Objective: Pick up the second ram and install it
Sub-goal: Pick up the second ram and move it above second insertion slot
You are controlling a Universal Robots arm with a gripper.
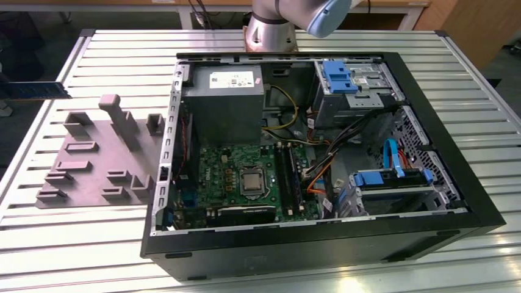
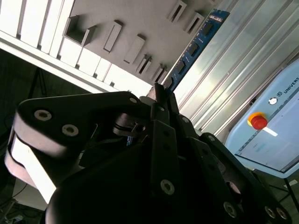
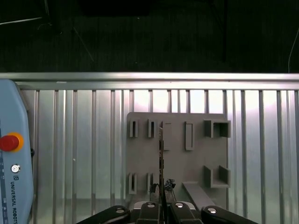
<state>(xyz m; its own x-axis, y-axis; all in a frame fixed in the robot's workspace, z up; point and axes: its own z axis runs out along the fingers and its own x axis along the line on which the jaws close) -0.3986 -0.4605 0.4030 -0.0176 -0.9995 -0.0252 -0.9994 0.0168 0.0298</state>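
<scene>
We log the gripper [image 3: 161, 190] with its fingers [image 2: 162, 112] clamped on one end of the second ram [image 2: 198, 39]. The stick hangs clear of the desk [image 1: 122, 52], near the grey fixture block [image 1: 97, 159] at the exterior view's left, well apart from the open computer case [image 1: 480, 213].

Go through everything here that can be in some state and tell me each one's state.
second ram: gripped at one end, held in the air.
gripper: fingers shut on the second ram.
computer case: lying on its side, open.
fixture block: lying flat on the table.
</scene>
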